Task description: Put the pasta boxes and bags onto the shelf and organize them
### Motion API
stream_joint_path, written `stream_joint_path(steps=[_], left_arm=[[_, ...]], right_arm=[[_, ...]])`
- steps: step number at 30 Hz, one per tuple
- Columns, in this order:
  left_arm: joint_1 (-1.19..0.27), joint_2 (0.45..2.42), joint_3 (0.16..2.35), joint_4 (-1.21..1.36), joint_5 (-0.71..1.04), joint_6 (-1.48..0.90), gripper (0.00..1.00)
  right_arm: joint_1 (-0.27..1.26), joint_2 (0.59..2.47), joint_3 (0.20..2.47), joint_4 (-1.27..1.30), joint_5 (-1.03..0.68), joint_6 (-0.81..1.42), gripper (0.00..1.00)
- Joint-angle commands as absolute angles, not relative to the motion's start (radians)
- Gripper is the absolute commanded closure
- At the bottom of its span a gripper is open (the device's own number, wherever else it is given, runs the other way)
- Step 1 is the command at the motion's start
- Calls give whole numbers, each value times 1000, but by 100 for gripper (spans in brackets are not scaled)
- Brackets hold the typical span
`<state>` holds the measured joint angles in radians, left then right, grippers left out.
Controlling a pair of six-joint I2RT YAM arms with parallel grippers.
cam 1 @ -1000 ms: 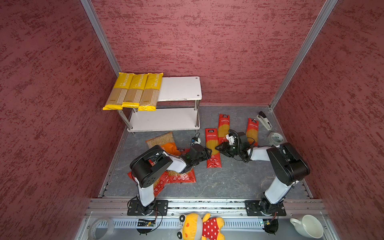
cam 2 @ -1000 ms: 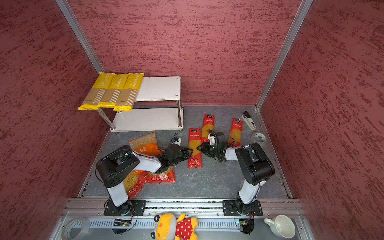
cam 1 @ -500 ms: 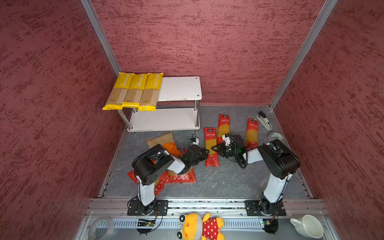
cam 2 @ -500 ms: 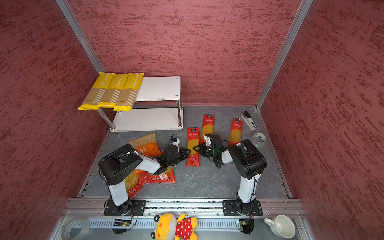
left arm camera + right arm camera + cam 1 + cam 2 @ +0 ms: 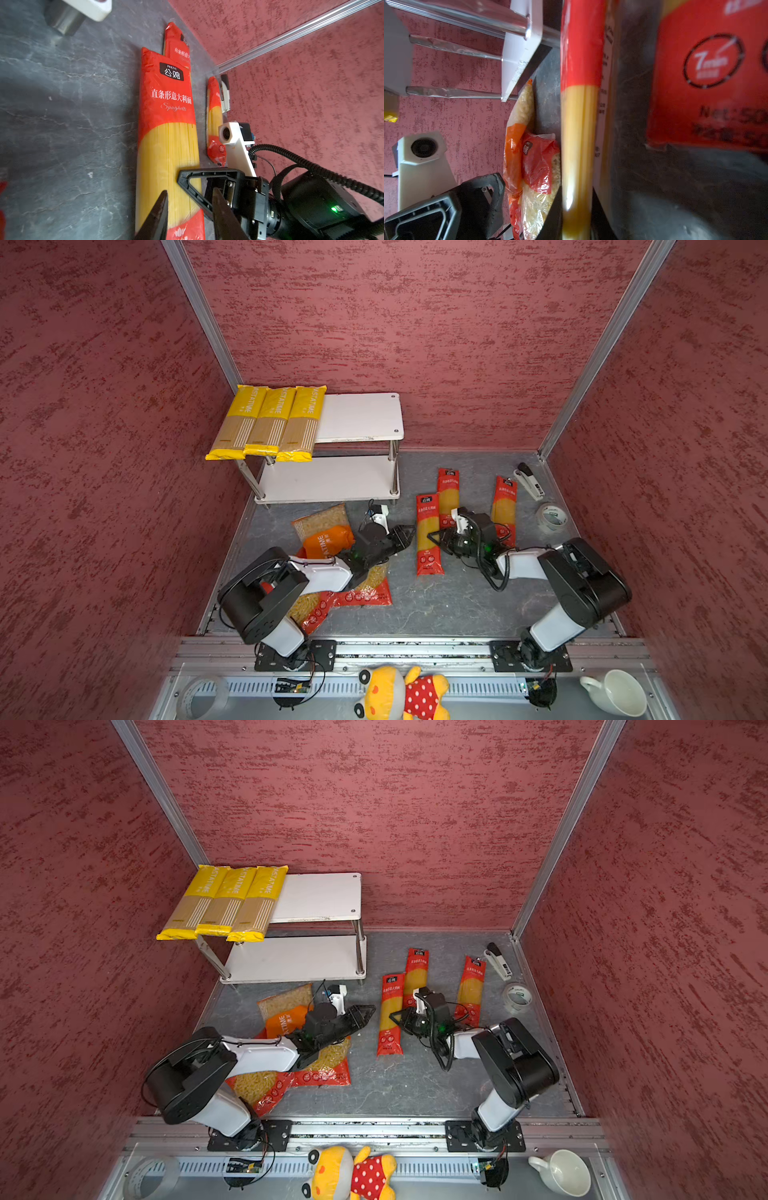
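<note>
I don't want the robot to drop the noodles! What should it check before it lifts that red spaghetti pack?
1. Right jaws clamp the red spaghetti pack: ok.
2. Left jaws gripping it too: not ok, they stand apart.
3. Free space on the shelf top beside the yellow packs: ok.
4. Bottom board looks bare: ok.
5. Pack clear of the neighbouring pack: cannot tell.

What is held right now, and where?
The right gripper pinches the front red pack by its long edge, mid-length. The left gripper does not hold it.
</note>
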<state>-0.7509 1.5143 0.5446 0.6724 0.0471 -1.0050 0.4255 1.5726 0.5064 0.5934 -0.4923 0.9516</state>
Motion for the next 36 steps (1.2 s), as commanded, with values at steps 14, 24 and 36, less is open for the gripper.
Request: stream_joint_path(steps=[14, 24, 36], left_arm=[[-734, 1090, 407, 706, -71, -851, 30], [-811, 1151, 417, 974, -76, -828, 12], [-805, 1263, 442, 1255, -166, -851, 11]], right_arm=[[423, 1138, 768, 550, -255, 695, 100], [471, 1243, 1010, 672, -296, 741, 100], [612, 1437, 1176, 866, -303, 850, 100]])
